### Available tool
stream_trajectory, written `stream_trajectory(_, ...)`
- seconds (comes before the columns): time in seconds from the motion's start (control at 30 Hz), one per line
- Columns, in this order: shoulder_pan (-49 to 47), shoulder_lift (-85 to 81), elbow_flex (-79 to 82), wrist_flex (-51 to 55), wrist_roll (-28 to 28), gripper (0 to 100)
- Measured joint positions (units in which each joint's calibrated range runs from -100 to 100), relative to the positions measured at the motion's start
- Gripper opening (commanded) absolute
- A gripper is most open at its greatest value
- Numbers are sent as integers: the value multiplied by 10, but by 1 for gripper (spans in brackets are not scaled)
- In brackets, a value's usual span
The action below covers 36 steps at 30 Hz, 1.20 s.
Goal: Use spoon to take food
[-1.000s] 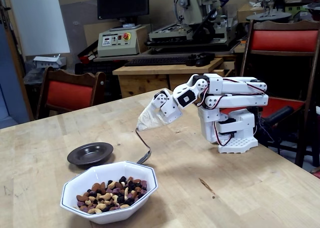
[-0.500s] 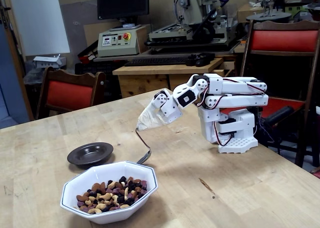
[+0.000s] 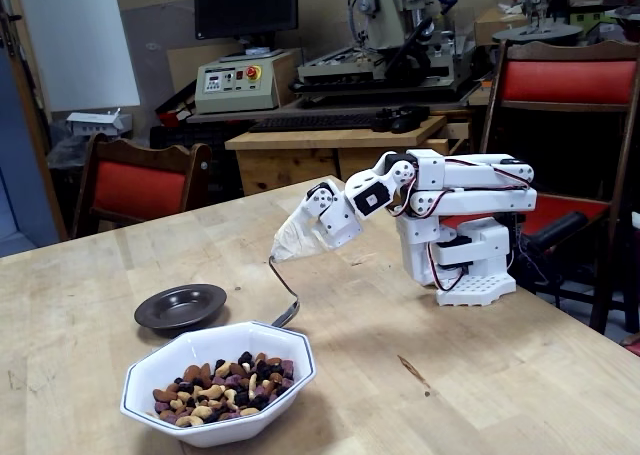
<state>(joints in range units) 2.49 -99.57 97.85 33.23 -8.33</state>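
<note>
In the fixed view the white arm reaches left over the wooden table. Its gripper [image 3: 300, 237] is wrapped in a beige cone-like covering and is shut on the spoon [image 3: 288, 297]. The thin bent metal handle hangs down from the cone, and its bowl end is just behind the far rim of the white bowl [image 3: 160, 361], with the scoop visible. The food [image 3: 222, 384], tan and brown nuts mixed with dark purple and black bits, fills that bowl at the front left.
A small dark empty dish [image 3: 181, 306] sits just behind and left of the white bowl. The arm's base [image 3: 468, 265] stands at the right. Red chairs [image 3: 135, 187] and a workbench with machines are behind the table.
The gripper and spoon have shifted very slightly left and down; otherwise nothing has visibly moved.
</note>
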Motion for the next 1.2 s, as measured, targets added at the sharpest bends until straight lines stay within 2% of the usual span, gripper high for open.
stream_trajectory(0.27, -1, 5, -37, -64, 2, 4)
stream_trajectory(0.73, -1, 5, -211, -67, 2, 4)
stream_trajectory(1.0, -10, 61, -335, 13, 3, 4)
stream_trajectory(1.2, -89, 178, -418, 54, 3, 4)
